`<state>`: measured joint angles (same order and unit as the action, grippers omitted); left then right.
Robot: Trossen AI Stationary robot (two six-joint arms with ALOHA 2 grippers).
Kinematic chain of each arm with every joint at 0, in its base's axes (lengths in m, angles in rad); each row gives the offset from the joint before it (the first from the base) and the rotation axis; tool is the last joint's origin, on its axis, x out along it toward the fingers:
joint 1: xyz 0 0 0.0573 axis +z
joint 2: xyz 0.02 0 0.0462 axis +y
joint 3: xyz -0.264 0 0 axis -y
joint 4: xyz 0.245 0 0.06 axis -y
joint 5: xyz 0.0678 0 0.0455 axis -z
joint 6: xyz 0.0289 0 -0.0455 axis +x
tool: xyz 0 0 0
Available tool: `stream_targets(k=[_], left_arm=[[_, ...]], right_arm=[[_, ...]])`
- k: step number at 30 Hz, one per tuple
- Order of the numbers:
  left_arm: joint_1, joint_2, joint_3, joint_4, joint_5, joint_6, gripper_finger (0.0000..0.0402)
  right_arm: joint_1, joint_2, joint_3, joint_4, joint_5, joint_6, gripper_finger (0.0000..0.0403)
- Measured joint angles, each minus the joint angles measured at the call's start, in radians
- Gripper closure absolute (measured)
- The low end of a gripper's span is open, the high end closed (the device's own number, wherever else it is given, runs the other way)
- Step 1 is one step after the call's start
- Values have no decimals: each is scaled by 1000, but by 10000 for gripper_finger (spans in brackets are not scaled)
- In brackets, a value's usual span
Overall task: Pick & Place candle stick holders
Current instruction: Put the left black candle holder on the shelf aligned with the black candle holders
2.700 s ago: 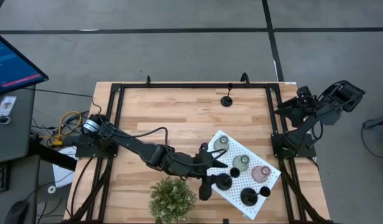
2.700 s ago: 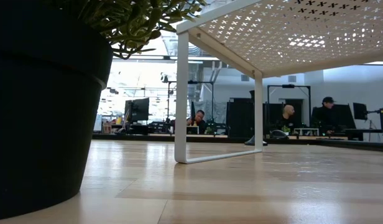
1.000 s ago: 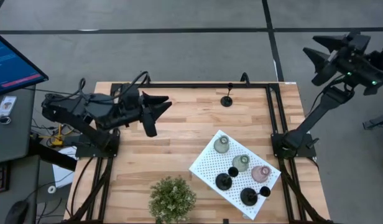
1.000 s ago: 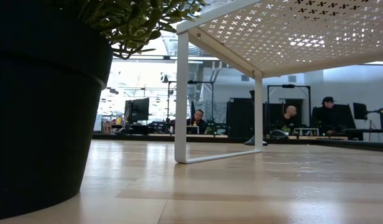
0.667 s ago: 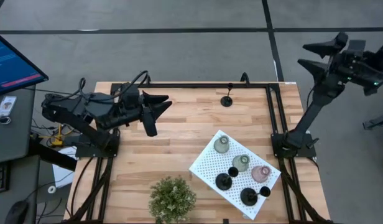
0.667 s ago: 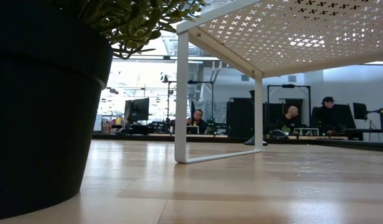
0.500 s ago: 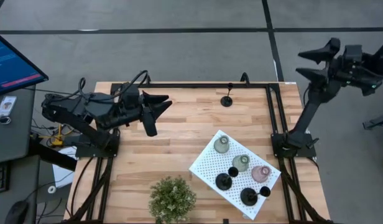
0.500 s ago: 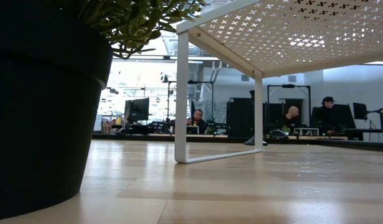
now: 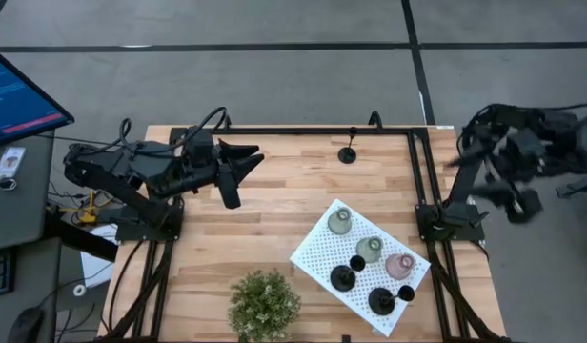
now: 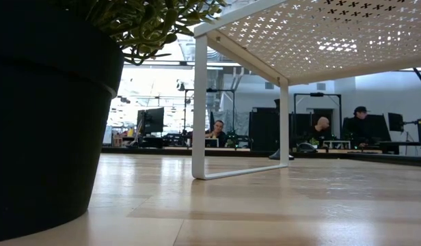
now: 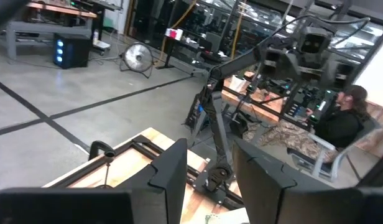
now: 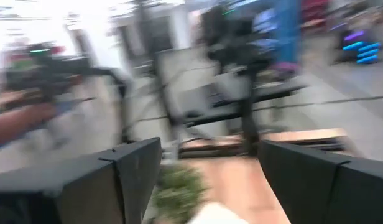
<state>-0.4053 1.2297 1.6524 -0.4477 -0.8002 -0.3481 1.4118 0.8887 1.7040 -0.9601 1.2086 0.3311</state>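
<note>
Right pincer (image 9: 508,176) has swung up beside the desk (image 9: 274,191), jaws wide, empty. Left pincer (image 9: 238,170) hovers half-open. Remaining black holder (image 9: 348,152) stands far; approach from above its stem.

Wooden table (image 9: 274,205) carries perforated board (image 9: 317,257), potted plant (image 9: 264,303), one black holder (image 9: 348,152).

Pale wooden table (image 9: 274,205), perforated white board (image 9: 317,255)

Two dark jointed arms, black cable loops, matte angular pincer fingers (image 11: 173,180).
</note>
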Motion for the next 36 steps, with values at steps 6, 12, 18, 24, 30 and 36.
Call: stream_targets(k=[6, 12, 18, 24, 30, 36], left_arm=[[0, 0, 0, 2, 53, 0, 274], [-1, 0, 0, 5, 102, 0, 274], [-9, 0, 0, 4, 120, 3, 274], [-8, 0, 0, 3, 119, 35, 274], [-8, 0, 0, 3, 118, 37, 274], [-8, 0, 0, 3, 118, 37, 274]], right_arm=[[-130, 89, -47, 324, -279, -159, 143], [-460, 195, -34, 572, -373, -484, 143], [-869, 162, -22, 310, -203, -324, 143], [-1246, 111, -30, -229, -301, 2, 143], [-1493, 75, -238, -224, -543, -70, 143], [-1654, 9, -581, 189, -931, -243, 143]])
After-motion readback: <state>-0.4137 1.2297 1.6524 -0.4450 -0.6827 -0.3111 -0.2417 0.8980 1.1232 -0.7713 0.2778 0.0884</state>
